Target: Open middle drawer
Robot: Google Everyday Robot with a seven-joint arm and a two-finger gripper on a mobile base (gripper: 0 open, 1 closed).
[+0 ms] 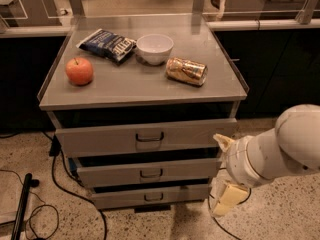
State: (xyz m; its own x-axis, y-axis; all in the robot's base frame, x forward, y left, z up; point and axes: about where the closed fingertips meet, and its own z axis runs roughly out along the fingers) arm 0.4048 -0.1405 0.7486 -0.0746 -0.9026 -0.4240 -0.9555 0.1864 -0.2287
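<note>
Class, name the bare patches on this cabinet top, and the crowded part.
Bare: grey metal top's front strip, and between red apple and gold can. Crowded: rear, blue snack bag beside white bowl. Gripper: low, right of grey middle drawer.

**Open floor ahead of the drawers, clutter at the left, arm at the right**

You have bare floor (165, 226) straight in front of the cabinet, and the middle drawer (110, 174) faces it unobstructed. Its handle (151, 173) sits in a narrow band: the top drawer (100, 140) is just above and the lowest drawer (115, 200) just below. The gripper (223, 184) hangs at the cabinet's lower right corner, just beside the drawer ends. On the left, cables (54, 181) and a dark pole (22, 209) crowd the floor. The apple (79, 71), bowl (154, 48) and can (186, 71) sit on the top surface, above the drawer fronts.
</note>
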